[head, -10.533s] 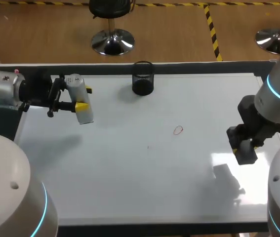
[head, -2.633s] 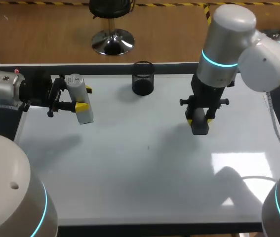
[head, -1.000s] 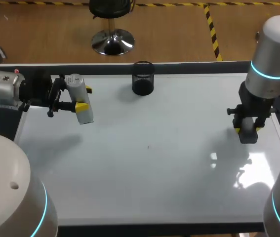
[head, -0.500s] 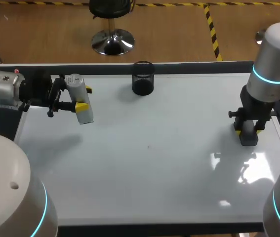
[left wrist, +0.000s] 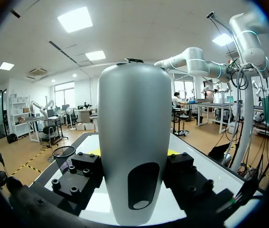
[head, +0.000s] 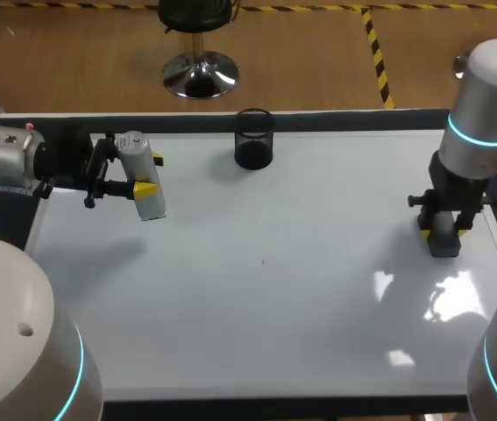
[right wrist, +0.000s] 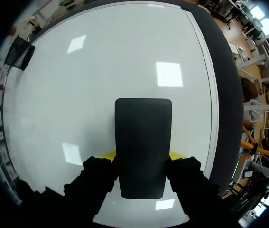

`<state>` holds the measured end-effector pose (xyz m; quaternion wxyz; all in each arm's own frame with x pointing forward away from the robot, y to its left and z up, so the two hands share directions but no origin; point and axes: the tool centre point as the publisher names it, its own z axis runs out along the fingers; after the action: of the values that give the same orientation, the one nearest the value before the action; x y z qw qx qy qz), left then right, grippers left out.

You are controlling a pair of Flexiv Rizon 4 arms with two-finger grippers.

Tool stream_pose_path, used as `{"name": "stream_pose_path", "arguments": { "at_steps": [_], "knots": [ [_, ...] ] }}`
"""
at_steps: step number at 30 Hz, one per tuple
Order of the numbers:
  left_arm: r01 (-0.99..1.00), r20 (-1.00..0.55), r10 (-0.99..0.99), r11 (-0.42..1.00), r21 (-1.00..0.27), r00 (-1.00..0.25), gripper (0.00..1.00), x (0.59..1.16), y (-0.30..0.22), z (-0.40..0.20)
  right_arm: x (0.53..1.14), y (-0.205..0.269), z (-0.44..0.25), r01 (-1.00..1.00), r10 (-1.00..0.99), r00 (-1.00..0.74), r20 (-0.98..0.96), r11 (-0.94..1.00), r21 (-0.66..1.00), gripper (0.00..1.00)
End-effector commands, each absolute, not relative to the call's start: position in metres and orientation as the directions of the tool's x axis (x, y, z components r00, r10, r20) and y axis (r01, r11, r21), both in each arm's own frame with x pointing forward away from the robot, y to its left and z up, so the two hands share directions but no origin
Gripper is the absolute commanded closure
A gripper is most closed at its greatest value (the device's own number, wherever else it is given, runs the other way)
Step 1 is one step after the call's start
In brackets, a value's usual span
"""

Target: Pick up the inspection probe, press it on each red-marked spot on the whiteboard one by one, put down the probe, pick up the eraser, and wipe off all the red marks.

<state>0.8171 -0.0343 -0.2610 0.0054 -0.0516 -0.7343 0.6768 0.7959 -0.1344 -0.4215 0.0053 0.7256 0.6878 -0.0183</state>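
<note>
The whiteboard (head: 257, 307) is partly covered by both arms. The probe (left wrist: 134, 142) is clamped in the left gripper (head: 150, 174) above the board's left edge, and in the left wrist view the fingertips are hidden behind it. The eraser (right wrist: 143, 147) is pinched by the right gripper (head: 442, 230) near the right edge. The contents of the cup (head: 253, 139) cannot be made out.

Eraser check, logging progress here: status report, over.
Right gripper shut on eraser over whiteboard, right edge. Left gripper shut on probe, at left. No red marks visible. Black cup well clear.
</note>
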Motion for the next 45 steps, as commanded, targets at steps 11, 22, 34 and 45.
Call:
{"name": "stream_pose_path", "arguments": {
  "at_steps": [11, 22, 34, 45],
  "knots": [
    [0.070, -0.064, 0.084, 0.077, -0.995, -0.994, 1.00, 0.817, -0.034, -0.260, 0.795, -0.135, -0.416, 0.998, 0.998, 0.052, -0.028, -0.052, -0.018, 0.49],
    [0.070, -0.064, 0.084, 0.077, -0.995, -0.994, 1.00, 0.817, -0.034, -0.260, 0.795, -0.132, -0.401, 0.998, 0.997, 0.069, -0.021, -0.068, 0.013, 0.00],
    [0.070, -0.064, 0.084, 0.077, -0.995, -0.994, 1.00, 0.817, -0.034, -0.260, 0.798, -0.126, -0.370, 0.995, 0.996, 0.082, -0.038, -0.080, 0.061, 0.00],
    [0.070, -0.064, 0.084, 0.077, -0.995, -0.994, 1.00, 0.817, -0.034, -0.260, 0.802, -0.119, -0.347, 0.993, 0.996, 0.079, -0.052, -0.074, 0.097, 0.00]
  ]
}}
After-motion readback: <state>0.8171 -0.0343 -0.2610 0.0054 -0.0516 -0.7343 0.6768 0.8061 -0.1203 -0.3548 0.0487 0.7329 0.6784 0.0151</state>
